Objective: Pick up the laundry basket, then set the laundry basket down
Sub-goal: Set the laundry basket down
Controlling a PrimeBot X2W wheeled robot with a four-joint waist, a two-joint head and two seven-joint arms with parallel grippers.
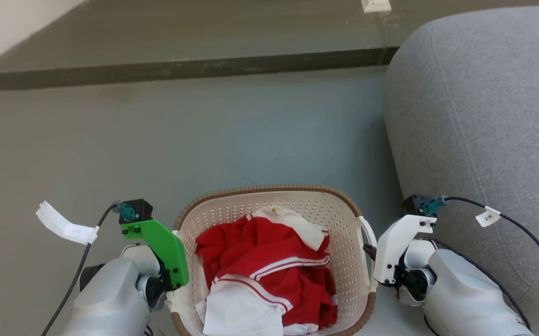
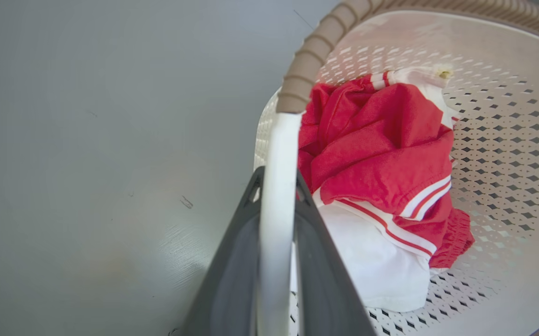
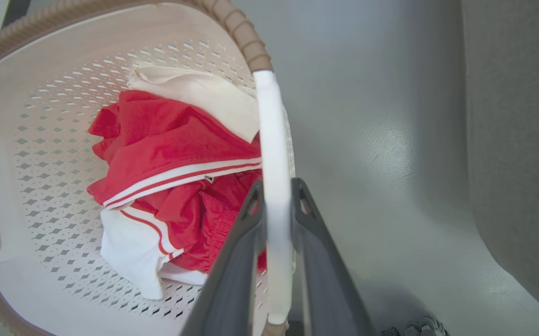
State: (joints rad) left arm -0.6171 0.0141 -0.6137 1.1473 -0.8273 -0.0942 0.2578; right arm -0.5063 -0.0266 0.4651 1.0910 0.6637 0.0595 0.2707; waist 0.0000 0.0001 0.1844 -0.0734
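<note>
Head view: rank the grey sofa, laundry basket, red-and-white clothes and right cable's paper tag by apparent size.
1. grey sofa, cropped by the frame
2. laundry basket, also partly cropped
3. red-and-white clothes inside it
4. paper tag, smallest by far

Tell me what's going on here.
The robot grips a laundry basket by its white side handles. The left gripper has its fingers closed on the left handle, and the right gripper on the right handle. The basket holds crumpled red and white clothes, over a grey floor beside a grey sofa. Whether it is lifted cannot be told.
</note>
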